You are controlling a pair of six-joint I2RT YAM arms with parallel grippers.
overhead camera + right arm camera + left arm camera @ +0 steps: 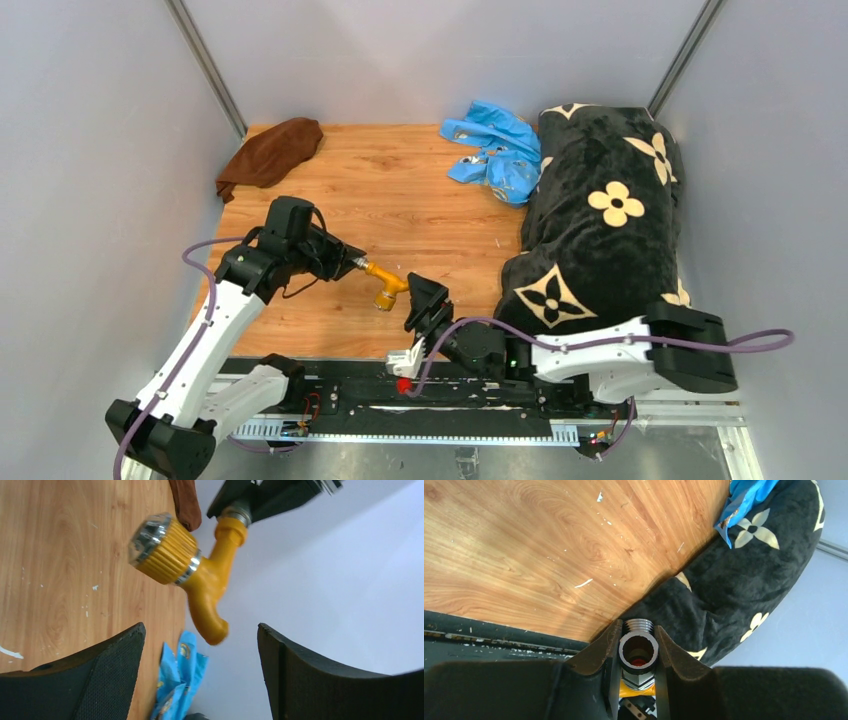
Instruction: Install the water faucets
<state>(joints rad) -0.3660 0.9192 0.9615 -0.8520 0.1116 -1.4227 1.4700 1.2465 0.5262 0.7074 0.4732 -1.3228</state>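
Clamping the tap spout [385, 282] by its threaded end, left hand [350, 262]; right hand [425, 300] spread wide, empty, nearby.

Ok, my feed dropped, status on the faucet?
Left gripper shut on orange faucet, held off table. Right gripper open beside it. Faucet between them.

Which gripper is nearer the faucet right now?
Left. The left gripper is shut on the faucet at its threaded end; the right gripper is open just beside the spout, not touching.
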